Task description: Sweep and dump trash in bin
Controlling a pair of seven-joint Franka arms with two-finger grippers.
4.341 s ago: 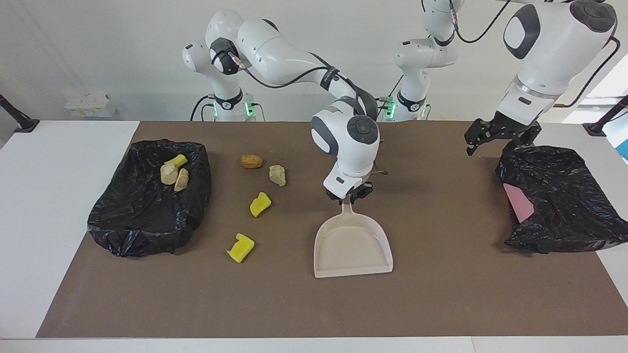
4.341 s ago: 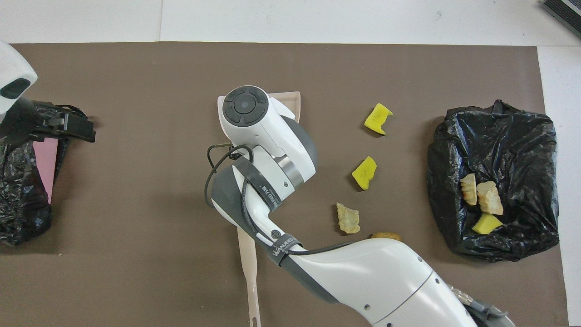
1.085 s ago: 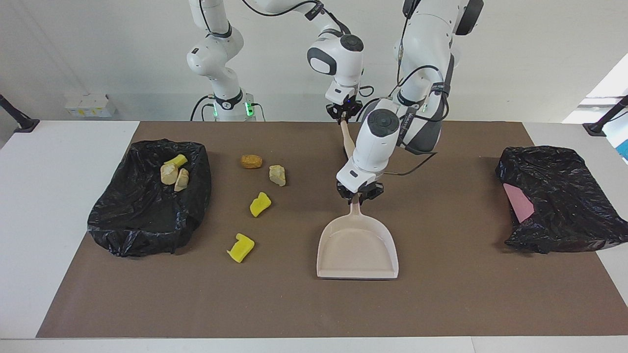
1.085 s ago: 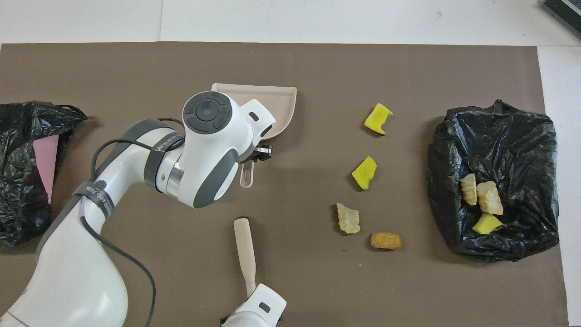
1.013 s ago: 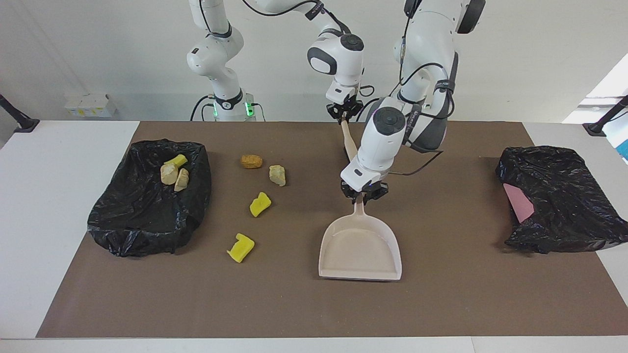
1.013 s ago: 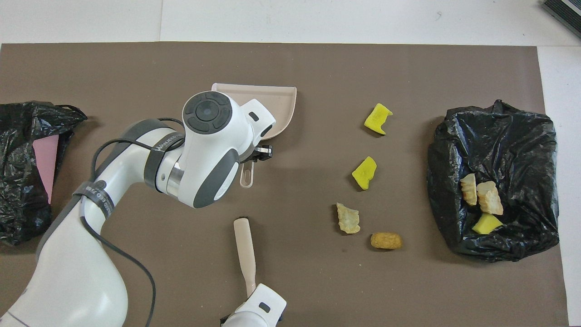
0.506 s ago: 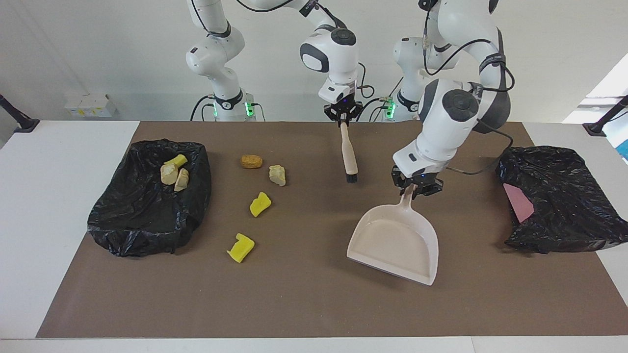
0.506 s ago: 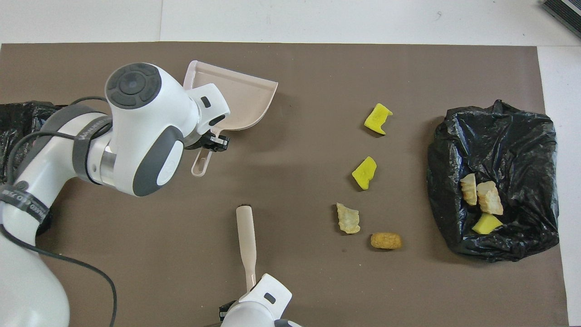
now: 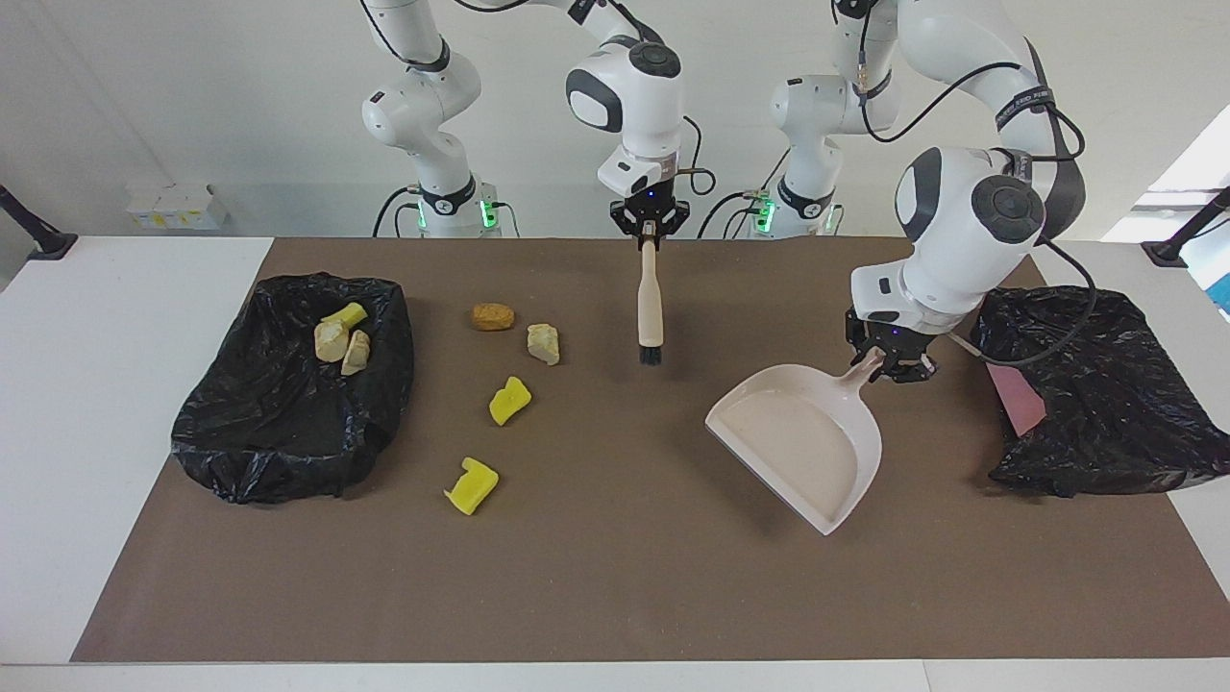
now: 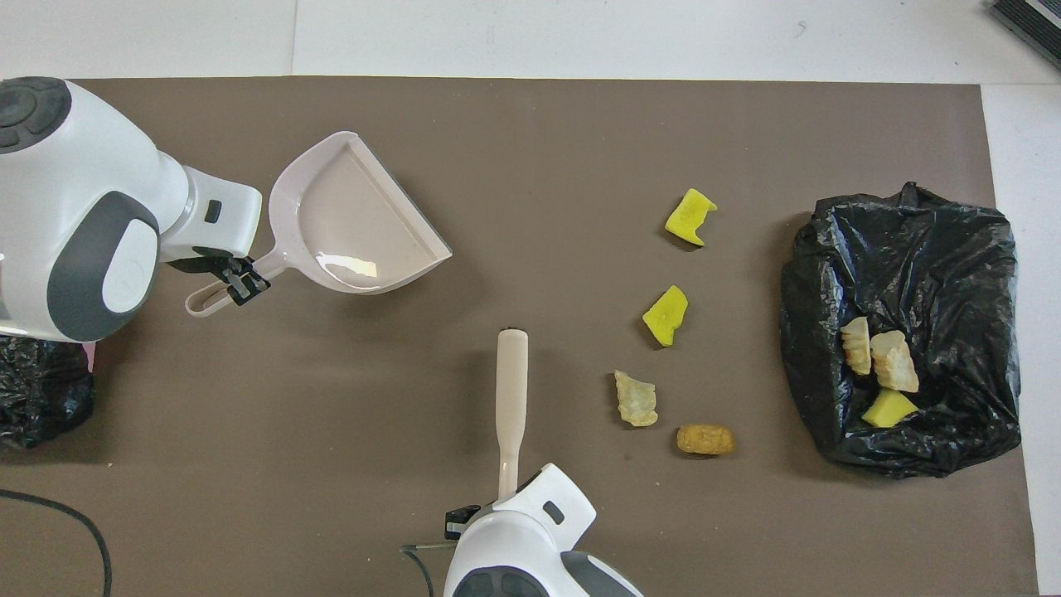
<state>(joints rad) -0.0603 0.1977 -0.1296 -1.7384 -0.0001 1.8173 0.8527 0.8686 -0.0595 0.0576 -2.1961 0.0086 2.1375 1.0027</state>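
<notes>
Four trash chunks lie on the brown mat beside the black-lined bin [image 9: 279, 423]: an orange-brown lump [image 9: 492, 316], a beige lump [image 9: 543, 343] and two yellow pieces [image 9: 509, 400] [image 9: 471, 485]. Three more chunks [image 9: 341, 336] lie in the bin. My left gripper [image 9: 889, 360] is shut on the handle of the beige dustpan [image 9: 802, 442] and holds it tilted above the mat. My right gripper [image 9: 650, 229] is shut on the beige brush [image 9: 651, 308], which hangs bristles down over the mat. In the overhead view the dustpan [image 10: 356, 224] and the brush [image 10: 511, 390] also show.
A second black bag [image 9: 1086, 384] with a pink thing [image 9: 1017, 396] in it lies at the left arm's end of the table, close to the left gripper. The brown mat [image 9: 615, 596] covers most of the white table.
The left gripper has carried the dustpan toward the left arm's end and turned its mouth. The right gripper has moved the brush a little toward the trash.
</notes>
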